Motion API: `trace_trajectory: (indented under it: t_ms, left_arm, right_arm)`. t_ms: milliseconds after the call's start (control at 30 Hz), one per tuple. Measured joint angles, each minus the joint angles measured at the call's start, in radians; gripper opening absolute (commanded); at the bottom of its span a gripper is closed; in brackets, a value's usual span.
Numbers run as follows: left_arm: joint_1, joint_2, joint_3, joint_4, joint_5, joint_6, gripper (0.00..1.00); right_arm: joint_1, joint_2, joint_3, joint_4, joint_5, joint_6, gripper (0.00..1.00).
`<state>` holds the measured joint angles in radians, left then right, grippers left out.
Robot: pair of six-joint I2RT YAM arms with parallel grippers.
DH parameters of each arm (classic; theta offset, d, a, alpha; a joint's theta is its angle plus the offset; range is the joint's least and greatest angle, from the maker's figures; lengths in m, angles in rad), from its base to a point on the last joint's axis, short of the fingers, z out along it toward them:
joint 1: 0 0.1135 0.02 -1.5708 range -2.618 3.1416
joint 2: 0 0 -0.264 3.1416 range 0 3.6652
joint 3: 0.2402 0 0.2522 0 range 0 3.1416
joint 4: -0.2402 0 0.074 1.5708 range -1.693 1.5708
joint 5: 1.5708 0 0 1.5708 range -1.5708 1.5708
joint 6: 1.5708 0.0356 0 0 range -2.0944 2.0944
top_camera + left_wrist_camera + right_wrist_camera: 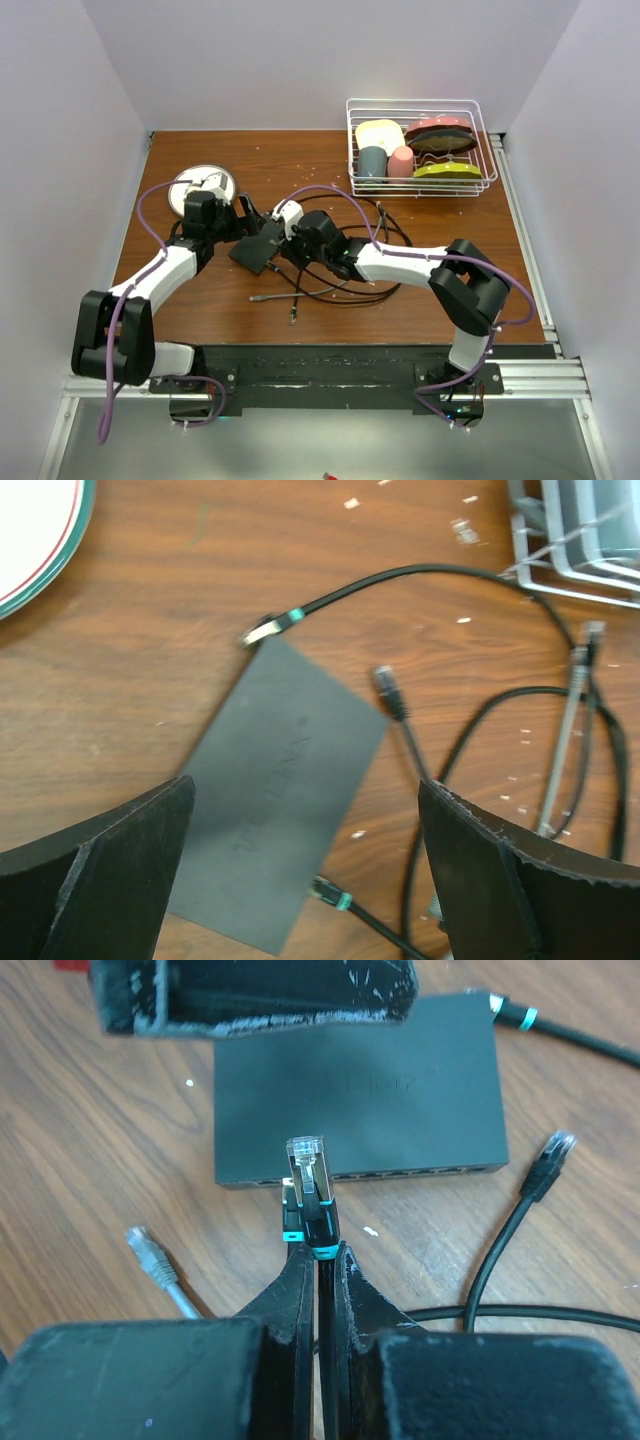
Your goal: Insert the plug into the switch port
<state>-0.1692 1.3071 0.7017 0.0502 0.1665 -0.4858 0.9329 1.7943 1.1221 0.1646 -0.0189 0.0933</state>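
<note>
The right claw (318, 1260) pinches the plug (307, 1175) just before the switch (370, 1090) on the worktop (100, 1190). The left claw (305, 800) hangs wide above, so a push may slide the switch away

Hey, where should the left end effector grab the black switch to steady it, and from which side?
Probably at a slant from the left, with the open left end effector straddling the switch across its narrow width, toward the end away from the plug held in the right end effector. It lies flat, and its ports line one long edge.
</note>
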Motion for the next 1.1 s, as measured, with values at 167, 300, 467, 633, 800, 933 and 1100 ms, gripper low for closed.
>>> trace_trajectory:
  t_ms: [167,300,467,633,800,933,1100]
  left_arm:
    - [0.039,0.08,-0.002,0.047,0.004,0.0,0.95]
    - [0.073,0.145,-0.02,0.12,0.042,0.0,0.93]
    - [0.09,0.222,-0.041,0.176,0.091,-0.001,0.91]
    - [0.091,0.258,-0.045,0.206,0.13,-0.001,0.89]
    - [0.095,0.275,-0.046,0.241,0.163,-0.001,0.86]
    - [0.1,0.287,-0.046,0.254,0.179,0.0,0.83]
    - [0.101,0.298,-0.046,0.272,0.197,0.0,0.79]
  right_arm:
    - [-0.011,0.045,0.01,0.001,-0.013,0.004,0.0]
    - [-0.017,0.088,0.016,0.005,-0.026,0.004,0.0]
    - [-0.024,0.142,0.016,0.045,-0.034,0.02,0.0]
    - [-0.024,0.194,0.017,0.064,-0.057,0.033,0.0]
    - [-0.024,0.213,0.024,0.087,-0.058,0.048,0.0]
    - [-0.024,0.213,0.024,0.082,-0.047,0.058,0.0]
    - [-0.024,0.208,0.024,0.062,-0.025,0.068,0.0]
